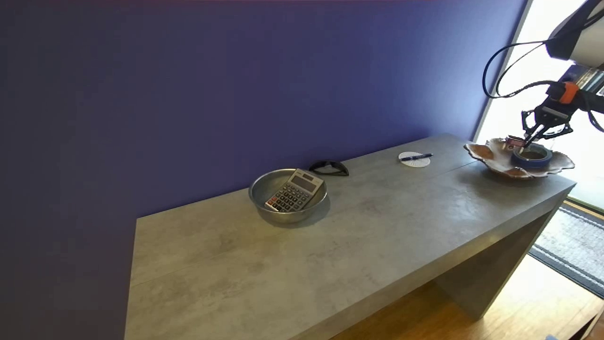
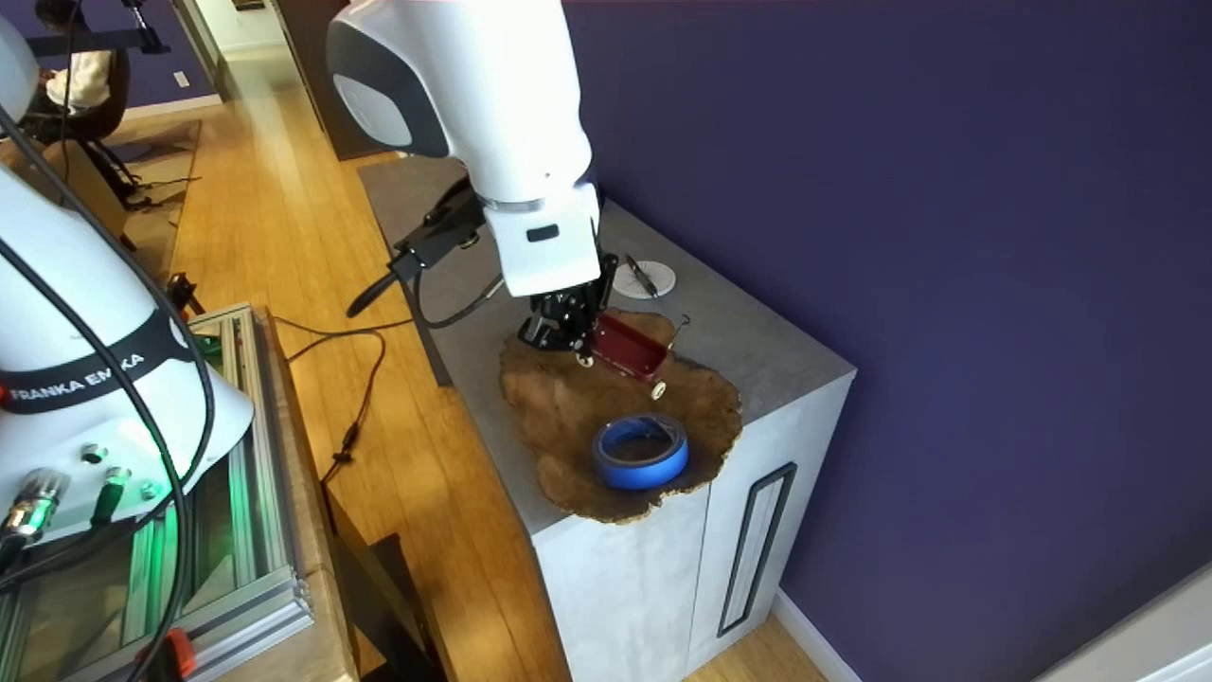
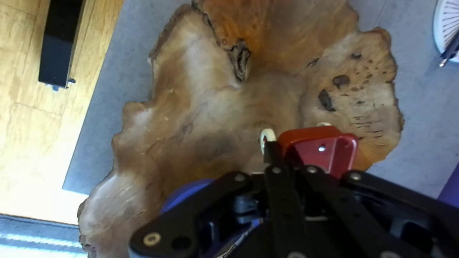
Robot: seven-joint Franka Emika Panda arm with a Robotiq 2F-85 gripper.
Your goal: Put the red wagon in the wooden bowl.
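Holds the small red pale-wheeled toy wagon (image 2: pixel 629 347) clamped in the black jointed pincer (image 3: pixel 283 153) over the broad wavy-rimmed brown wooden bowl (image 2: pixel 559 398), risking a tip-over if lowered onto the round blue tape roll (image 2: pixel 642 473) inside.

- Office or lab, unclear which.
- Near the long grey table (image 1: pixel 368 245): silver metal frame (image 2: pixel 241 606), white robot base (image 2: pixel 90 417).
- On the table: rectangular grey calculator (image 1: pixel 295 191) in round metal bowl (image 1: pixel 283 217).
- Well apart from the table: seated, pale-shirted person (image 2: pixel 90 76).
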